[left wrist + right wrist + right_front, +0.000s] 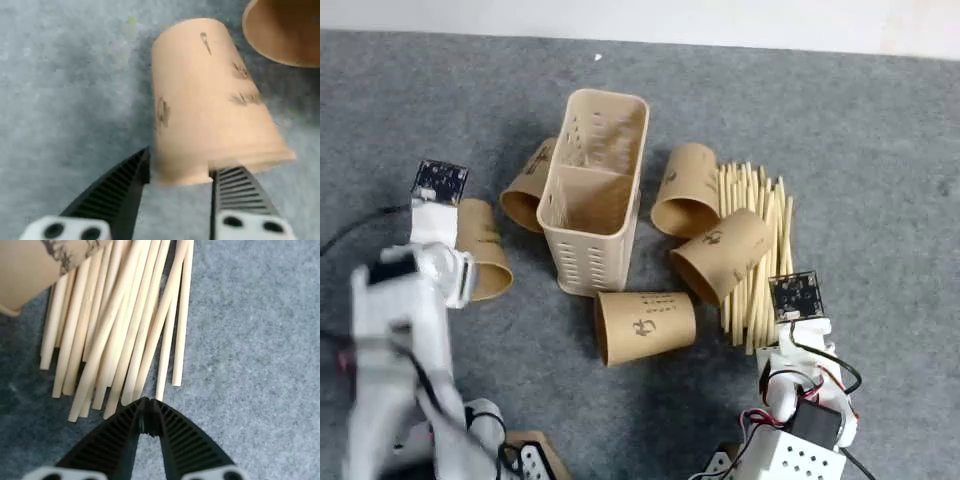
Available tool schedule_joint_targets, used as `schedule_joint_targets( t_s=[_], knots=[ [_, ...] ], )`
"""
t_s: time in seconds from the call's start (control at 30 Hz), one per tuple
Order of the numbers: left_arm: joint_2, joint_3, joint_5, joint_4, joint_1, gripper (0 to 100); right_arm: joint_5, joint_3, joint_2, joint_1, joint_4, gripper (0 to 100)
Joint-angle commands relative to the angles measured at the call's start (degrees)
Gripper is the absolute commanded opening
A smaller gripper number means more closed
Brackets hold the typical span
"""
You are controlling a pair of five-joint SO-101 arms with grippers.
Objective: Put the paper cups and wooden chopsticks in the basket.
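Observation:
A beige slotted basket (590,190) stands mid-table, with several brown paper cups lying on their sides around it. The left arm hovers over the leftmost cup (485,250). In the left wrist view my left gripper (180,167) is open at the wide rim of this cup (210,100), one finger beside the wall and the other at the mouth. A pile of wooden chopsticks (755,250) lies right of the basket. My right gripper (147,407) is shut, its tip just short of the near ends of the chopsticks (115,330).
Other cups lie left of the basket (525,185), right of it (685,190), on the chopsticks (720,255) and in front (645,325). A second cup (285,30) lies just beyond the left gripper's cup. Grey carpet (880,150) covers the table.

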Motion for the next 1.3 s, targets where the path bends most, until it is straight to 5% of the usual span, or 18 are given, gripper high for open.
schedule_joint_targets(
  t_s=[0.0, 0.17, 0.83, 1.0, 1.27],
  knots=[
    [-39.69, 11.65, 3.16, 18.11, 4.44, 22, 0.53, 5.93, -0.31, -0.22, -0.13, 0.6],
    [-48.13, 11.12, 3.16, 27.6, 6.2, 22, 0.53, 5.93, -0.31, -0.22, -0.13, 0.6],
    [-46.29, 11.12, 2.73, 35.08, 5.93, 22, 0.53, 5.93, -0.31, -0.22, -0.13, 0.6],
    [-46.29, 8.66, -7.03, 35.08, 5.85, 22, 0.53, 5.93, -0.31, -0.22, -0.13, 0.6],
    [-45.76, -0.66, -8.88, 35.6, 5.85, 22, 0.53, 5.93, -0.31, -0.22, -0.13, 0.6]
  ],
)
